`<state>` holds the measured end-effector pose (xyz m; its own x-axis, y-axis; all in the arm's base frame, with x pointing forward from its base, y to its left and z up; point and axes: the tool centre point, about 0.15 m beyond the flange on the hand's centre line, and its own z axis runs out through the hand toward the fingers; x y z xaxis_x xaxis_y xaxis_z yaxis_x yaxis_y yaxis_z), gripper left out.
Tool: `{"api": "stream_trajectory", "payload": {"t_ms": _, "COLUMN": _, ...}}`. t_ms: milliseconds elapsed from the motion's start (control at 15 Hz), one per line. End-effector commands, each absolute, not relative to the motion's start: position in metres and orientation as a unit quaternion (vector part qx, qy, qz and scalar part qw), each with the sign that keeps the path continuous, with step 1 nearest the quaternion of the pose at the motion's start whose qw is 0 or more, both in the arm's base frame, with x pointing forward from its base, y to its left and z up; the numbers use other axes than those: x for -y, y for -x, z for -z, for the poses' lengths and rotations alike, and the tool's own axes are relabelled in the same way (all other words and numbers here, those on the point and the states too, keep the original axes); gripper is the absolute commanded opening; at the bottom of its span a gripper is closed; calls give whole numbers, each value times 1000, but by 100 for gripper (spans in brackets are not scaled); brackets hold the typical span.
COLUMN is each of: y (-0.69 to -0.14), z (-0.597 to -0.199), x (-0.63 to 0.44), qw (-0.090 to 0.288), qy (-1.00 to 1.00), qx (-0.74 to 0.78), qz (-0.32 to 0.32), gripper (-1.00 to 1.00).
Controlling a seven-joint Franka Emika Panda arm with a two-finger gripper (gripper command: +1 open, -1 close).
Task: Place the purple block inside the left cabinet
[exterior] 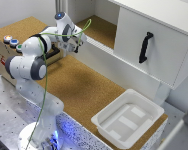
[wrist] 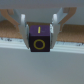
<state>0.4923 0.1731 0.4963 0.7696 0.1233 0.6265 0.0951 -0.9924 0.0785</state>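
Starting at the left of the exterior view: there's a wooden box [exterior: 9,52] with a few coloured buttons on top, sitting on the cork surface [exterior: 89,90] at the frame's left edge. The white Panda arm [exterior: 31,65] rises from its base at lower left and reaches up toward the upper middle, where its gripper [exterior: 78,44] sits right at the front lip of the left cabinet [exterior: 101,30], the open bay with the cork-brown floor.

The wrist view tells the rest. The fingers [wrist: 23,22] are pinching the purple block [wrist: 38,36] from both sides, one on each flank. The block has yellow markings, a ring on the face toward the camera and a bar on the one above it. It's held up in the air, with the cabinet's white lip [wrist: 42,46] running across just behind and below it.

My take on doing this step well: the block doesn't look like it's past that lip yet, so I'd keep it high enough to clear the edge, push deeper over the cork floor, then lower and let go. Dropping it too early risks clipping the lip.

Further right in the exterior view: the closed white door [exterior: 154,42] with its black handle [exterior: 145,47], which is not the target, and an empty white plastic bin [exterior: 128,119] at lower right.
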Motion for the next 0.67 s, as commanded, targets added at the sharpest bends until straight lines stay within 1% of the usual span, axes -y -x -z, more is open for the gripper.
{"api": "stream_trajectory", "payload": {"t_ms": 0, "y": -569, "z": -513, "x": -175, "qw": 58, "qy": -930, "qx": -57, "qz": -357, "gripper": -100}}
{"api": "stream_trajectory", "payload": {"t_ms": 200, "y": -610, "z": -506, "x": -175, "qw": 52, "qy": -934, "qx": -67, "qz": -348, "gripper": -100}}
{"api": "stream_trajectory", "payload": {"t_ms": 333, "y": -639, "z": -483, "x": -174, "qw": 49, "qy": -940, "qx": -56, "qz": -333, "gripper": -100}}
{"api": "stream_trajectory", "payload": {"t_ms": 400, "y": -650, "z": -476, "x": -174, "qw": 41, "qy": -942, "qx": -53, "qz": -328, "gripper": -100}}
{"api": "stream_trajectory", "payload": {"t_ms": 600, "y": -677, "z": -473, "x": -174, "qw": 41, "qy": -941, "qx": -46, "qz": -333, "gripper": -100}}
